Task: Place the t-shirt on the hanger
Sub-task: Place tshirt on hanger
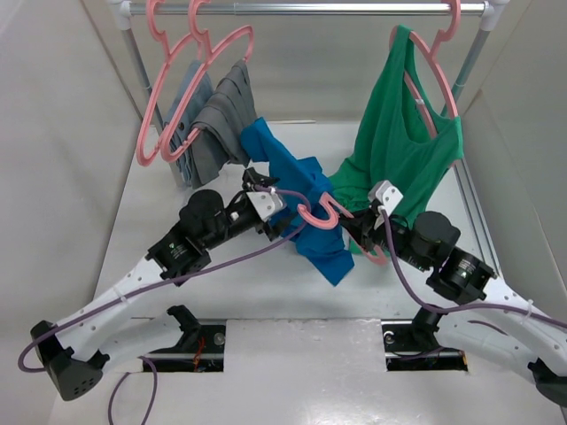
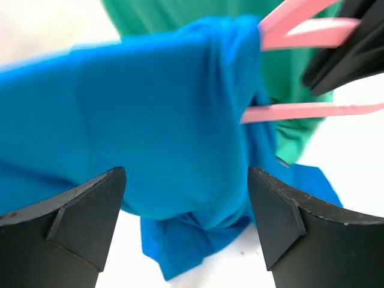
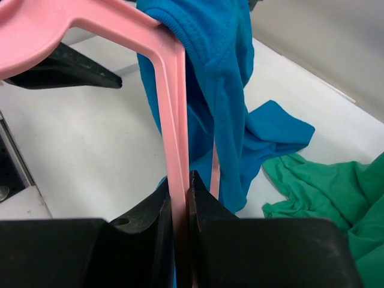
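Note:
The bright blue t-shirt [image 1: 324, 250] hangs bunched over one arm of the pink hanger [image 1: 321, 217], its lower end resting on the white table. My right gripper [image 1: 359, 232] is shut on the hanger's bar [image 3: 171, 108], with the t-shirt [image 3: 222, 90] draped over the hanger just beyond the jaws. My left gripper [image 1: 276, 205] is open at the t-shirt's left side. In the left wrist view the cloth [image 2: 162, 120] fills the space just ahead of the spread fingers [image 2: 90, 207], and the hanger [image 2: 300, 30] pokes out at the upper right.
A metal rail [image 1: 301, 9] crosses the back. Pink hangers with grey garments [image 1: 213, 115] hang at its left. A green tank top [image 1: 399, 142] on a pink hanger hangs at the right, its hem on the table [image 3: 336, 198]. White walls close both sides.

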Available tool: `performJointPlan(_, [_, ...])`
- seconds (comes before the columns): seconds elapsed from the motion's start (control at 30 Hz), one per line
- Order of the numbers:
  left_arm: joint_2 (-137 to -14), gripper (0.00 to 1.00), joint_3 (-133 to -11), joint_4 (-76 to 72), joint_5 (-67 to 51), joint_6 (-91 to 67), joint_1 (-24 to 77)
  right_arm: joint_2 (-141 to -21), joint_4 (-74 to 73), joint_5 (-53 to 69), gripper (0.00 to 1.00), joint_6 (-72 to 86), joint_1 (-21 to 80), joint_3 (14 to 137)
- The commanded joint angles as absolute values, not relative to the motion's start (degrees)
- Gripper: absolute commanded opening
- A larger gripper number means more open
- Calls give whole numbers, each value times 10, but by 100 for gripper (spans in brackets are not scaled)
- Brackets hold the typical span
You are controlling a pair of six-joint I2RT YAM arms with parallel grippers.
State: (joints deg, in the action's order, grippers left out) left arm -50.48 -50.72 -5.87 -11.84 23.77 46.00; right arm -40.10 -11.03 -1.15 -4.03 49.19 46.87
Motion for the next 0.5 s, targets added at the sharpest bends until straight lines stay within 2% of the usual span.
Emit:
performJointPlan(0.0, [-506,80,-573,-63,-176,221,471,-402,-76,-59,0,-12,475,485])
performJointPlan(0.03, [-527,80,-619,-36,-105,210,478,-409,-76,-45,0,-12,475,490])
performJointPlan(0.13, [-589,77,-663,39,-14,195,478,-414,-76,-23,0,-29,475,502])
performJointPlan(0.27, [-589,80,-622,19,22,190,441,-409,-76,-12,0,-35,475,502])
performJointPlan(0.47, [-605,82,-612,28,10,207,425,-397,-76,-12,0,-35,475,502])
